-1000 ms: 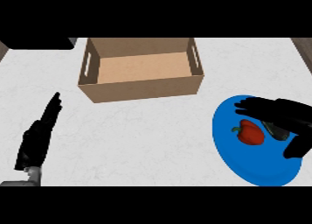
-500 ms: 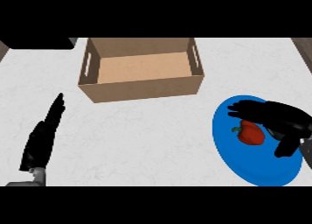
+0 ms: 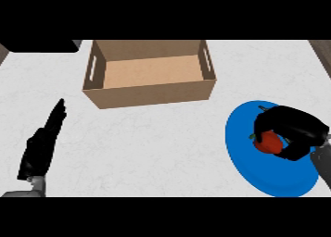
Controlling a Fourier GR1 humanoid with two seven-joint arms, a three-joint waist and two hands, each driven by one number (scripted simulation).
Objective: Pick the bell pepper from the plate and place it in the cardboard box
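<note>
Right hand [image 3: 294,129] sat at the right of the frame, its fingers curled over the red bell pepper [image 3: 268,142]. The pepper lay on the blue plate [image 3: 246,152], only partly showing under the palm. Left hand [image 3: 39,146] rested at the lower left, fingers straight, holding nothing.

The step in hand looked to be the grasp itself. The fingers wrapped the pepper, but whether it was off the plate could not be told. The next move called for a lift clear of the plate, then a carry up and left to the cardboard box [image 3: 150,96], which stood open at the upper middle, well apart from the plate. Its near and right walls faced that route, so the pepper would need to pass above the rim before going down. Nothing stood on the white counter [image 3: 161,143] between plate and box, which left room to move.
</note>
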